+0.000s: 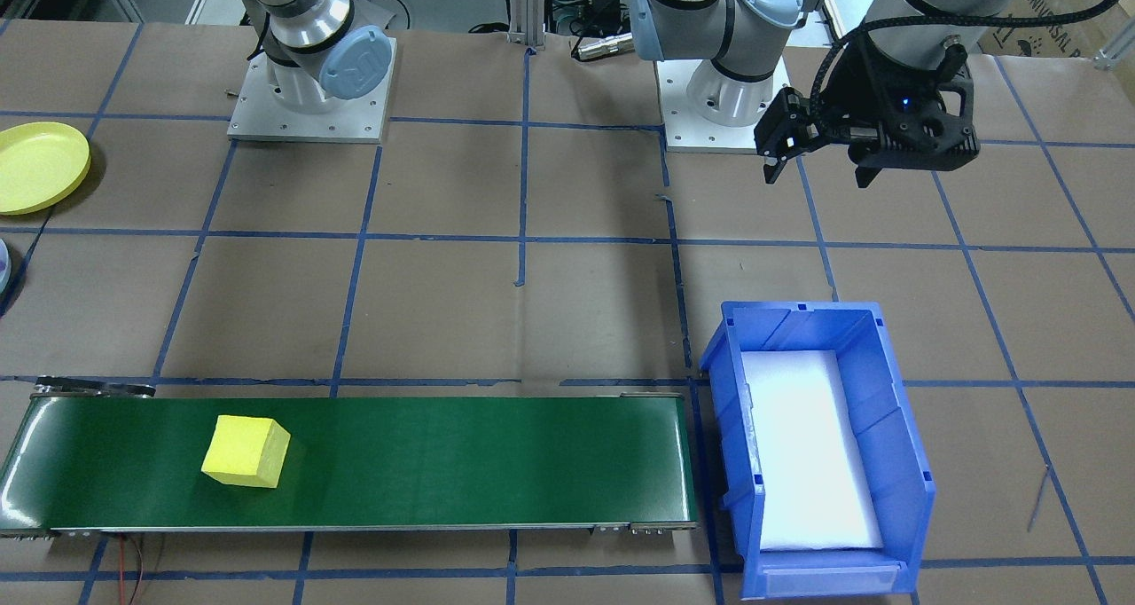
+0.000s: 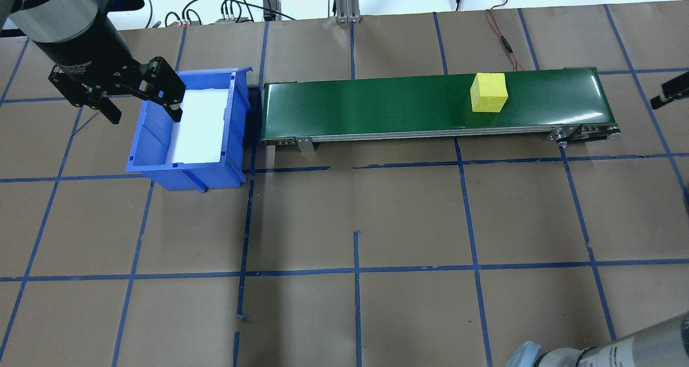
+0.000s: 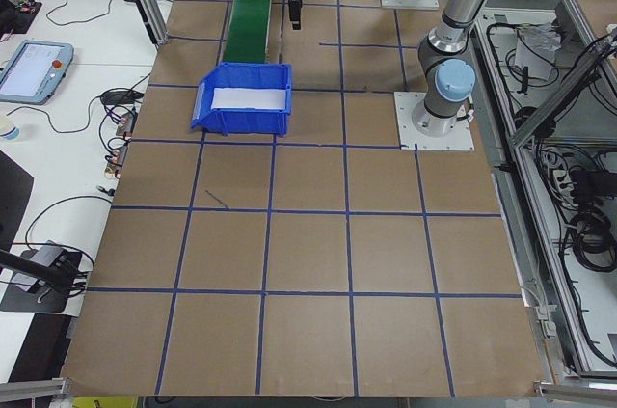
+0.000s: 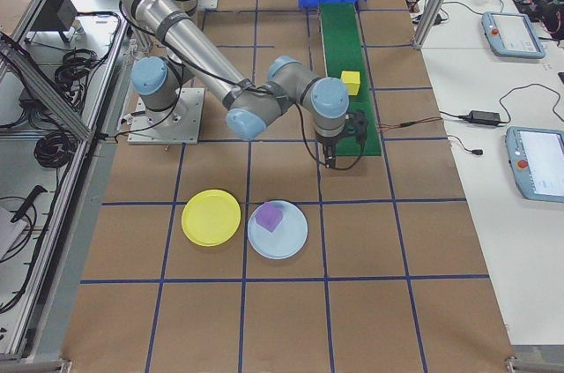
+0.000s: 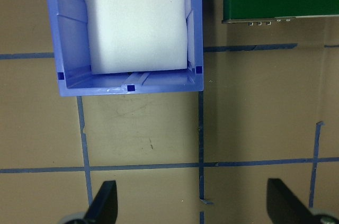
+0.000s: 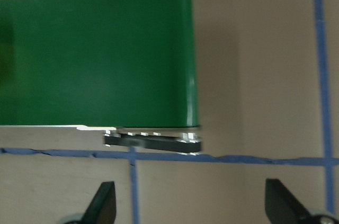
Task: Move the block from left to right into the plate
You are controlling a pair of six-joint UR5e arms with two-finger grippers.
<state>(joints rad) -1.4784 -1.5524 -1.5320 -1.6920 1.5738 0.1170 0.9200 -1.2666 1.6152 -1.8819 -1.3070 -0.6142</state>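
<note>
A yellow block [image 1: 246,451] [image 2: 489,92] [image 4: 351,82] rests on the green conveyor belt [image 1: 461,463] [image 2: 377,100], toward its end on my right side. Beyond that end a yellow plate [image 4: 211,217] [image 1: 40,166] lies on the table. My right gripper [image 6: 190,205] [image 4: 339,148] hovers open over the belt's end [image 6: 95,54], short of the block, which its wrist view does not show. My left gripper [image 1: 817,175] [image 2: 142,111] [image 5: 192,205] hangs open and empty high beside the blue bin.
A blue bin [image 1: 896,428] [image 2: 150,141] [image 5: 127,83] with white foam inside stands at the belt's other end. A light blue plate [image 4: 291,245] holding a purple block [image 4: 269,216] lies next to the yellow plate. Brown paper with blue tape lines covers the table.
</note>
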